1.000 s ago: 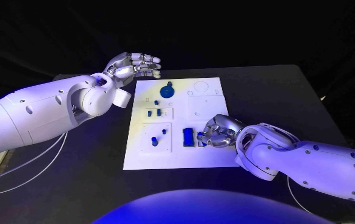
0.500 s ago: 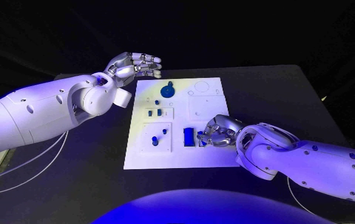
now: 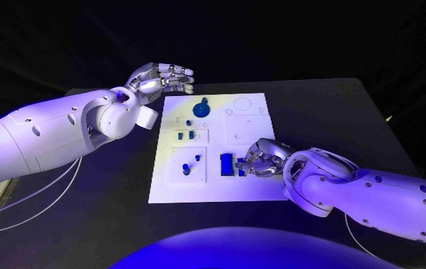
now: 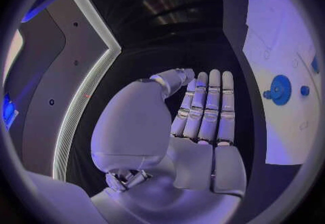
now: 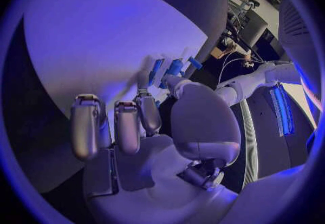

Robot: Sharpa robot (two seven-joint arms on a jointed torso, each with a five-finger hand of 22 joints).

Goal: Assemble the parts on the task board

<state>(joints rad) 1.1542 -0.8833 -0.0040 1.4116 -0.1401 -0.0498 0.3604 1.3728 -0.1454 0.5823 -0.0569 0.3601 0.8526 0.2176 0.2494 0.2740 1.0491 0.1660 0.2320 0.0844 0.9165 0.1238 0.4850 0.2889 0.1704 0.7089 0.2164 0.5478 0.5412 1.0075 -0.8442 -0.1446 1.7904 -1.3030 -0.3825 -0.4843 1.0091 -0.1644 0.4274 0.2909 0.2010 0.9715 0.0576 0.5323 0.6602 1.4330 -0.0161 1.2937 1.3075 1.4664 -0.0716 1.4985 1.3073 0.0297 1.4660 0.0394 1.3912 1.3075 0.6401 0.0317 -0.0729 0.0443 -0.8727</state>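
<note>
The white task board [image 3: 253,186] lies in the middle of the black table. My right hand [image 3: 262,158] hovers over its near right part, fingers curled. Its thumb and a finger are above a small blue part [image 5: 175,66] next to an upright blue block [image 3: 225,163]. A round blue part [image 3: 201,107] sits at the board's far end, also seen from the left wrist [image 4: 279,89]. Small blue pegs stand at the board's left [image 3: 184,136] and near left [image 3: 186,169]. My left hand [image 3: 160,79] hovers off the board's far left corner, holding nothing, fingers [image 4: 206,104] straight.
Bare black table surrounds the board on all sides. Empty outlined recesses [image 3: 241,104] mark the board's far right part. My left forearm [image 3: 62,130] hangs over the table's left side.
</note>
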